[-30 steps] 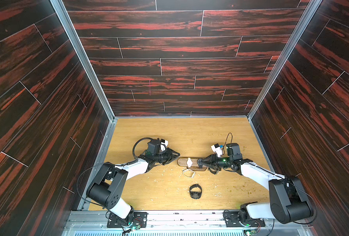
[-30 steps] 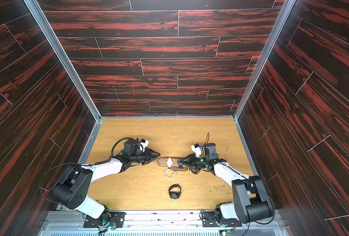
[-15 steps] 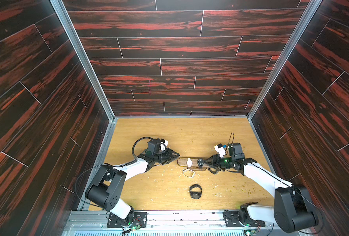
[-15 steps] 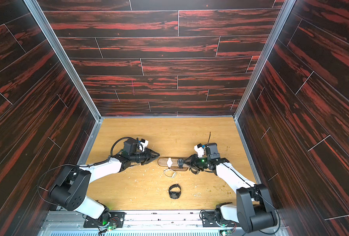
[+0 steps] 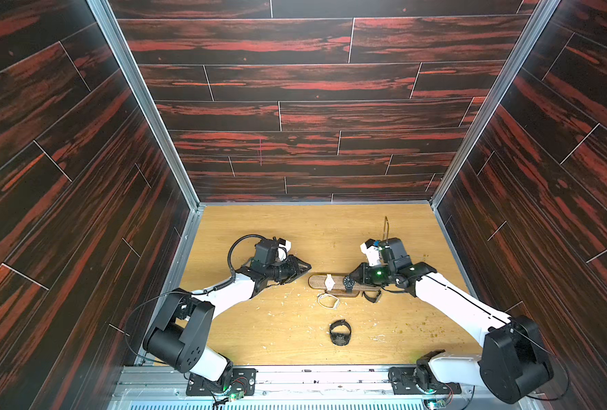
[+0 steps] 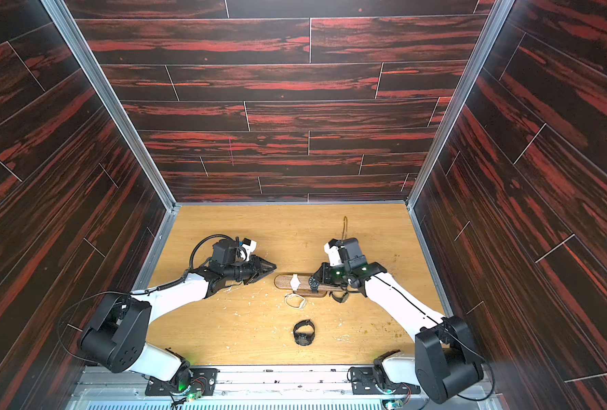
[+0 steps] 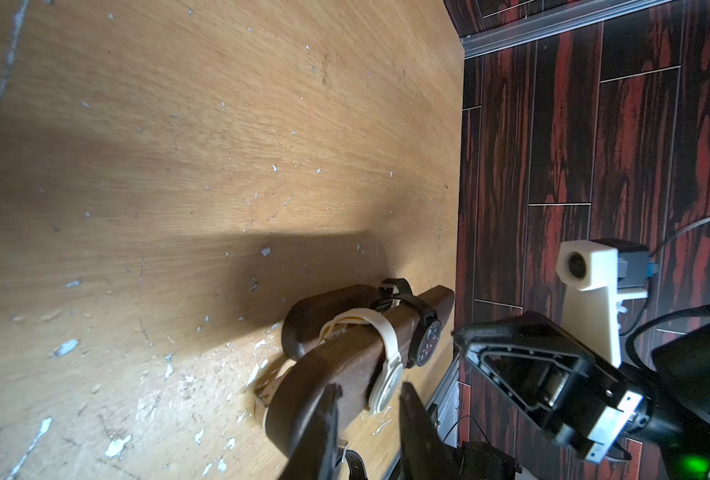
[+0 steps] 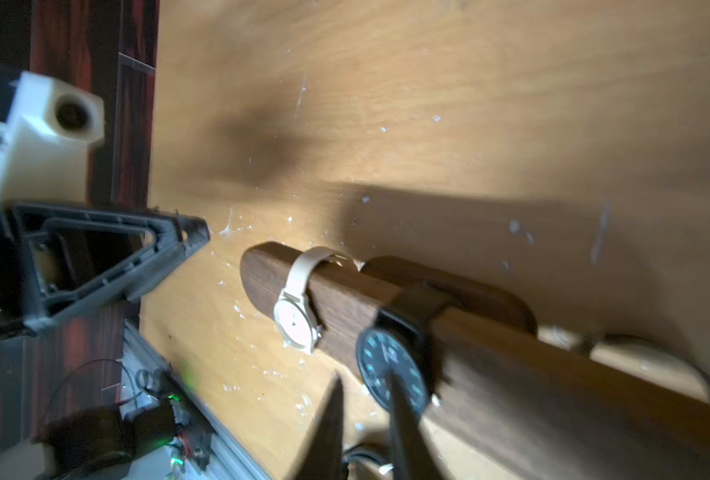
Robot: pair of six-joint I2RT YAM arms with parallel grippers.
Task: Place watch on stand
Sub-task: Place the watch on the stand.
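Watches sit in three places on the table (image 5: 259, 330). Two hang on the stand (image 5: 317, 282), a dark wooden bar lying crosswise between the two arms. A white watch (image 5: 328, 282) is near the bar's left end and a dark-faced watch (image 5: 348, 282) is just beside it on the right arm's side, each with its strap looped over the bar. Both top views show the pair side by side (image 6: 295, 283) (image 6: 314, 283). A third, black watch (image 5: 340, 332) lies flat on the table nearer the arm bases, well apart from the stand.

The right gripper (image 5: 347, 277) points at the dark-faced watch, tips just beside it. Its wrist view is too blurred to tell whether they touch. Its fingers (image 8: 332, 415) are pinched almost together with nothing between them. The left gripper (image 5: 308, 266) hangs just off the bar's left end, apart from it, fingers (image 7: 328, 415) parted a little and holding nothing
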